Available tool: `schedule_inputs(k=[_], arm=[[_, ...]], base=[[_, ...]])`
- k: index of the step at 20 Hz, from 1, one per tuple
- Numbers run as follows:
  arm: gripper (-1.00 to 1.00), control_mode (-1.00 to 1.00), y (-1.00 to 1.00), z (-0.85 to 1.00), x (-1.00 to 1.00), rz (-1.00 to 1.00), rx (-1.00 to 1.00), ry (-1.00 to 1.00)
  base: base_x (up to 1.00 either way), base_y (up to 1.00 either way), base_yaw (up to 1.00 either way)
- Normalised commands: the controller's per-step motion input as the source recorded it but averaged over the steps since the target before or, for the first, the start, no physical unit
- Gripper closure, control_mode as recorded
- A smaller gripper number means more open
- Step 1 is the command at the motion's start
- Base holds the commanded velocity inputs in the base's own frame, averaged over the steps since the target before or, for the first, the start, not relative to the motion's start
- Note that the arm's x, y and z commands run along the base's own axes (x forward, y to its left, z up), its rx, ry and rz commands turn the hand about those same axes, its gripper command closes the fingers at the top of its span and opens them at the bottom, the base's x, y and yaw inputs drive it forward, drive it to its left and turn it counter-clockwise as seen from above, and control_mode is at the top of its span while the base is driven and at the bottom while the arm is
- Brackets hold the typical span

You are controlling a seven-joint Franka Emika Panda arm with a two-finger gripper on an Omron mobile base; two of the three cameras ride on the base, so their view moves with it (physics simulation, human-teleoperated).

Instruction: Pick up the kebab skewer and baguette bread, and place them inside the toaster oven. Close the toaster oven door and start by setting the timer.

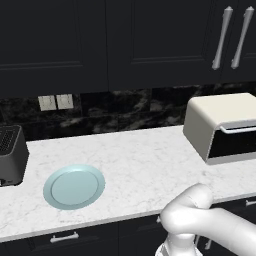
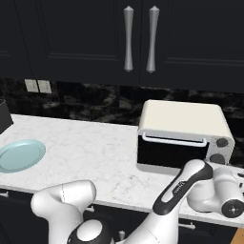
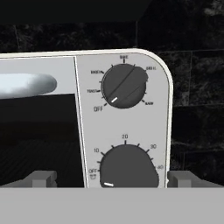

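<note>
Right now the toaster oven sits at the right of the marble counter in the right base view, and at the right edge of the left base view, its door shut with the pale bar handle along the top. The arm reaches toward the oven's lower right corner, so the gripper faces the control panel.

In the hand view, two grey fingertips rise at the lower left and lower right, spread wide with nothing between them. The lower timer knob lies directly between them at bottom centre, close ahead, its white marker pointing near the off mark at lower left. Above it, in the upper middle, the mode knob also points toward off. The dark glass and the handle's end fill the left half.

At the lower left of the left base view a pale blue plate lies on the counter, with a black toaster at the left edge.
</note>
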Motion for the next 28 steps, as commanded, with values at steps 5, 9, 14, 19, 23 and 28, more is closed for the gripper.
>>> schedule_inputs(k=[5,9,14,19,23,28], arm=[[-1.0,-1.0,0.0,-0.1,0.0,0.0,0.0,0.0],[-1.0,-1.0,0.0,-0.2,0.06,0.0,0.0,0.0],[-1.0,-1.0,-0.01,-0.08,0.25,0.04,0.01,0.0],[-1.0,-1.0,-0.12,0.0,0.18,0.05,0.04,0.0],[-1.0,-1.0,-0.17,0.0,0.03,0.04,0.03,0.0],[-1.0,-1.0,-0.05,-0.09,0.0,0.01,0.0,-0.01]], base=[[0.0,0.0,0.0],[0.0,0.0,0.0],[0.0,0.0,0.0],[0.0,0.0,0.0],[0.0,0.0,0.0],[0.0,0.0,0.0]])
